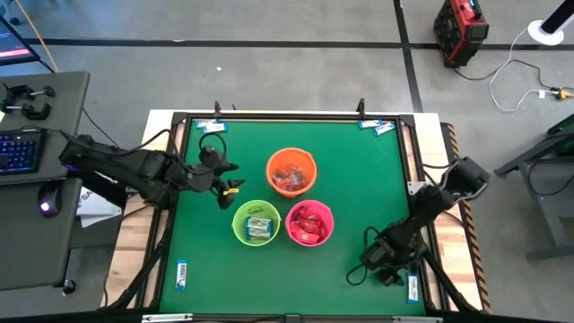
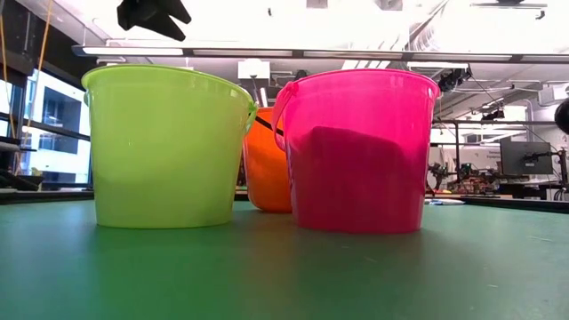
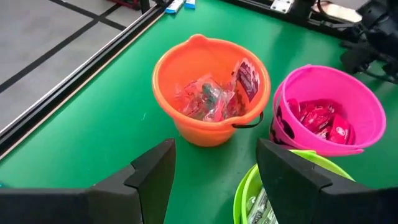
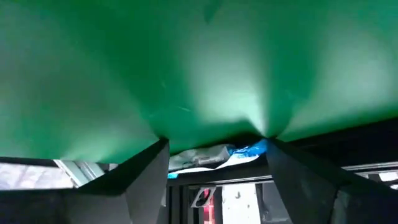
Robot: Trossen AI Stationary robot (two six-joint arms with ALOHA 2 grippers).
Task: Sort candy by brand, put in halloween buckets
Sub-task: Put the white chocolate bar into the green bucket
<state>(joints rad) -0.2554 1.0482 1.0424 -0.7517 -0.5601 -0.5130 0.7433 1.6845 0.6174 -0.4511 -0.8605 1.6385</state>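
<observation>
Green felt covers the whole table (image 1: 206,260), with a dark frame around its edges and plain wood showing past that on both sides. Going left to right: the left gripper (image 1: 231,179) hangs above the mat just left of the buckets, jaws spread wide with nothing between them. From its wrist view you look straight into the pails past the two dark fingers (image 3: 152,177).

All three buckets sit bunched together mid-table, touching or nearly so. The lime green bucket (image 1: 256,222) is the near-left one, with blue-and-white wrapped candy (image 1: 260,226) inside. The orange bucket (image 1: 291,172) is behind it, farther back, holding clear crinkly wrappers plus a red one leaning on the wall. The hot pink bucket (image 1: 309,223) is near-right, full of red wrappers.

Lots of bare mat all around the cluster, on the left, right and near sides.

The right gripper (image 1: 387,269) is down in the near-right corner, close to the table's edge, jaws spread too. A blue-and-white wrapper (image 4: 211,155) lies right between its fingertips; can't tell whether they touch it.
</observation>
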